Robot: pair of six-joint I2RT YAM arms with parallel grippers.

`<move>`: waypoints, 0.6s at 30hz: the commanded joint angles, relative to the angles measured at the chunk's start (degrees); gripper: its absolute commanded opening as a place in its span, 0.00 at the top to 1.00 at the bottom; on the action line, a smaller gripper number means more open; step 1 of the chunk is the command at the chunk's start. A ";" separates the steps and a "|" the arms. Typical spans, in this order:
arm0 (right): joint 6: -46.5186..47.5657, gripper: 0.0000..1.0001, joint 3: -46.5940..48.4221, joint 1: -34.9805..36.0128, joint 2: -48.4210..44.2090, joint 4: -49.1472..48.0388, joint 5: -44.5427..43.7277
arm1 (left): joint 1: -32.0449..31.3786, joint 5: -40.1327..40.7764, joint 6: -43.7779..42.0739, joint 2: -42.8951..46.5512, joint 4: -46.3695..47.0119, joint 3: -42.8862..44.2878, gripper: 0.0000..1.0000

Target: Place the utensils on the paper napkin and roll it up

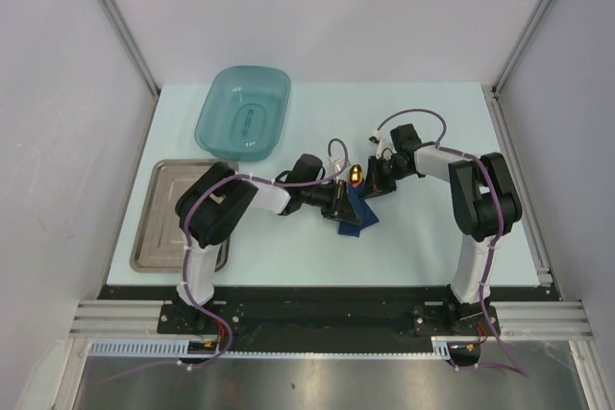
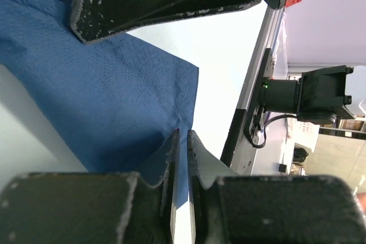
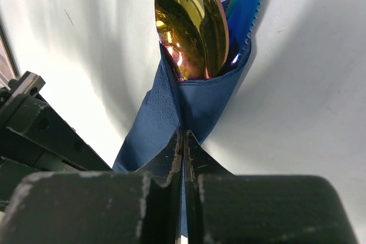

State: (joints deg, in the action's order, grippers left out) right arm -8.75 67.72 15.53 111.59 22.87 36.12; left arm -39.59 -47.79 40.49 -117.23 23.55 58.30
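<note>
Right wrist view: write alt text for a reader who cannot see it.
The right gripper pinches a navy napkin wrapped around a gold spoon and a blue serrated knife. Both tips stick out over a white table.

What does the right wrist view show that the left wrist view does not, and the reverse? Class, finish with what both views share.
Only the right wrist view: the spoon with its gold bowl and a serrated blue blade, both poking out of the paper napkin wrapped around them, which the right claw pinches. Only the left wrist view: a flat napkin corner lying on the table, a black mount beyond the table's edge, and the left claw. Both: the navy napkin, the pale table, and a claw closed on the napkin.
</note>
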 commanded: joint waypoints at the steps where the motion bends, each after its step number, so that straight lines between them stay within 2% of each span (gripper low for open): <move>1: 2.07 1.00 -2.33 -0.06 1.35 1.91 -5.71 | -1.10 1.03 -1.11 0.08 0.45 0.41 0.87; 7: 1.99 1.00 -1.54 -0.59 1.44 1.91 -5.88 | -0.92 2.26 -4.10 -3.17 -3.60 -0.82 0.98; 12: 1.46 1.00 -0.40 -1.29 0.74 2.61 -4.49 | -0.92 2.88 -4.10 -5.73 -6.05 0.32 1.00; 13: 1.11 0.97 -0.05 -1.47 0.56 3.05 -4.13 | -1.01 3.14 -3.84 -5.99 -6.15 0.84 1.00; 14: 0.24 0.84 0.13 -1.55 -0.23 3.84 -3.69 | -0.84 3.14 -3.75 -6.52 -6.15 1.02 1.00; 15: -0.21 0.76 0.30 -1.73 -0.84 4.02 -2.82 | -0.92 3.14 -3.84 -6.61 -6.50 1.11 1.00; 18: -2.05 0.57 0.22 -1.73 -3.74 4.28 -2.89 | -0.92 3.23 -3.84 -6.61 -6.50 1.20 1.00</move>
State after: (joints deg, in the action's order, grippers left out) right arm -9.87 67.75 14.44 111.15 24.18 36.32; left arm -40.34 -48.69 39.11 -120.90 21.93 59.86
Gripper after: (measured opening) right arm 0.330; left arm 0.005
